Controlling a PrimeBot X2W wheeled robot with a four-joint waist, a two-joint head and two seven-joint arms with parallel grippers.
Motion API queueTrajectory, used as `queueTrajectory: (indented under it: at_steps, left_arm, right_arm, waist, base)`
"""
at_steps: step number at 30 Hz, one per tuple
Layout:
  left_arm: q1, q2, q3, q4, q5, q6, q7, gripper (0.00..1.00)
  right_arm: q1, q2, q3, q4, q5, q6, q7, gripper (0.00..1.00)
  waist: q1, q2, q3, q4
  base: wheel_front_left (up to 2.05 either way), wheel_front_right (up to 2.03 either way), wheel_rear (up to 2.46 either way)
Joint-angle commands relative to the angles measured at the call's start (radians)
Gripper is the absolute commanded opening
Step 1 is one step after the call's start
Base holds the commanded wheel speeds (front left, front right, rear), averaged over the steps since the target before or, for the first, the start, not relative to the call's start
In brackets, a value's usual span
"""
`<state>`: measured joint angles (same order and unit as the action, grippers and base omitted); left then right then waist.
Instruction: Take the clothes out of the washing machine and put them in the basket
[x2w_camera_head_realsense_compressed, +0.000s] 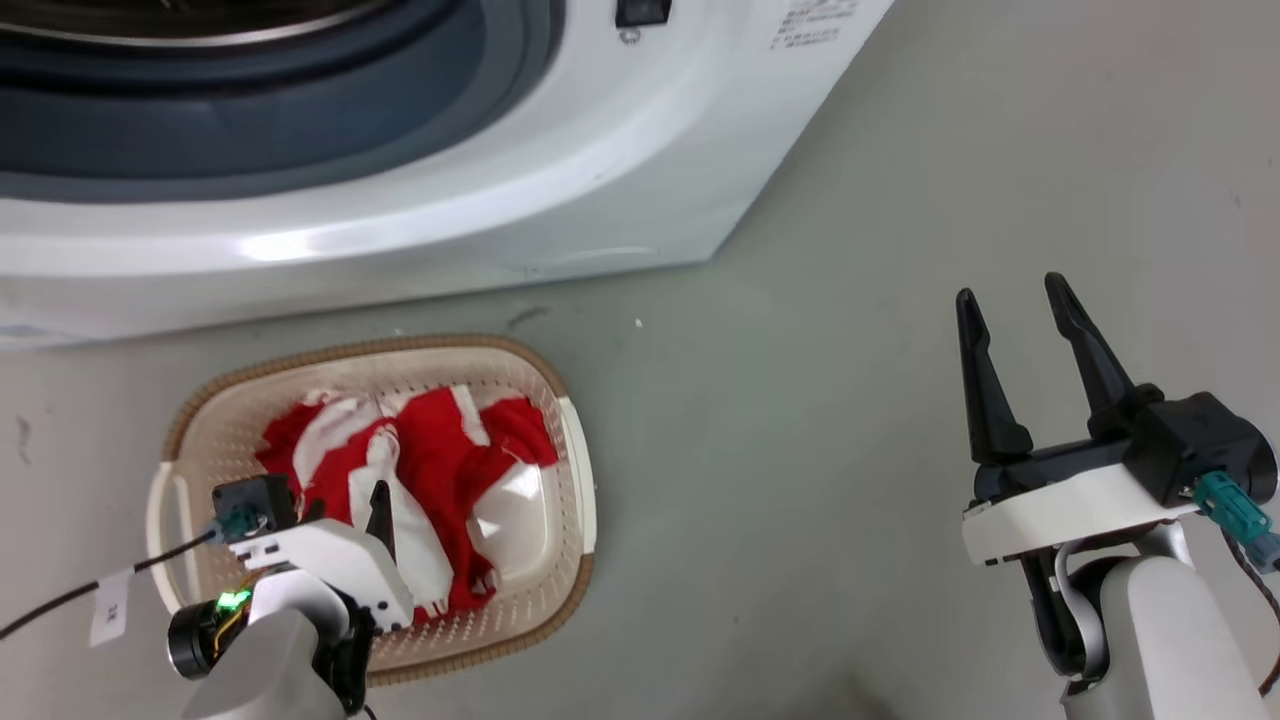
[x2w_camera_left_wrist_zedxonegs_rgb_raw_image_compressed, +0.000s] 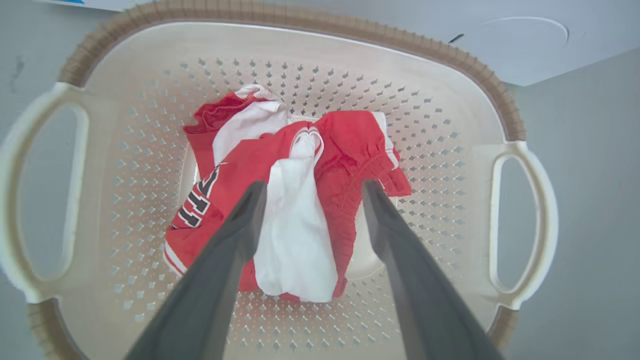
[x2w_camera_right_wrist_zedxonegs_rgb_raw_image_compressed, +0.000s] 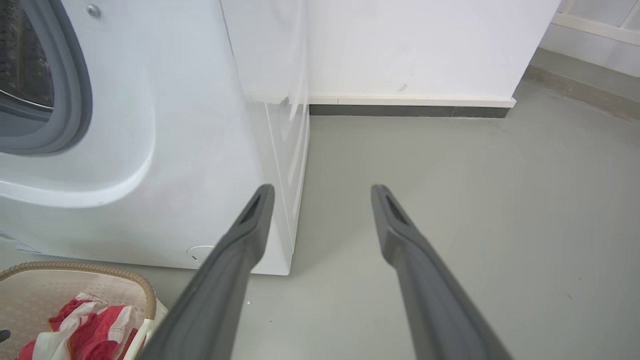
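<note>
Left wrist view | red-white clothes (x2w_camera_left_wrist_zedxonegs_rgb_raw_image_compressed: 345, 150) crumpled in basket (x2w_camera_left_wrist_zedxonegs_rgb_raw_image_compressed: 450, 115) | left hand (x2w_camera_left_wrist_zedxonegs_rgb_raw_image_compressed: 315, 187) spread, empty | right hand (x2w_camera_right_wrist_zedxonegs_rgb_raw_image_compressed: 322, 192) spread

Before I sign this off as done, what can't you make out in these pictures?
- Drum: cut off by the left edge in the right wrist view, and dark; anything left inside can't be told.
- Basket bottom: covered by the clothes, left wrist view.
- Washer print: too small, head view.
</note>
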<state>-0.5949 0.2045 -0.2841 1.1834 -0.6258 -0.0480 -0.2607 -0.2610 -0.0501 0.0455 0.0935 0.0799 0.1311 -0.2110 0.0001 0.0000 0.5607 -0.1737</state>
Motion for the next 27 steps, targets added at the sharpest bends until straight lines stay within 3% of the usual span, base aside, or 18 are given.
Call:
queueTrajectory:
  at_steps: [1,15,27]
  left_arm:
    - [0.03,0.001,0.011,-0.018,0.008,0.007,-0.005,1.0]
    - [0.26,-0.032,0.205,-0.358,0.172,0.045,-0.005,1.0]
    - [0.376,-0.089,0.333,-0.735,0.355,0.022,-0.005,1.0]
  right_arm:
    - [0.013,0.0,-0.003,0.002,-0.002,-0.001,-0.002,1.0]
    - [0.126,0.0,-0.031,0.0,-0.027,-0.001,0.049,1.0]
    - [0.207,0.0,-0.047,-0.012,-0.044,-0.001,0.078,1.0]
  waist:
    - [-0.0001,0.0,-0.071,0.019]
    - [-0.0001,0.0,-0.317,0.077]
    - [-0.0001,0.0,-0.446,0.129]
  base:
    - [0.0,0.0,0.0]
    - [0.0,0.0,0.0]
    - [0.0,0.0,0.0]
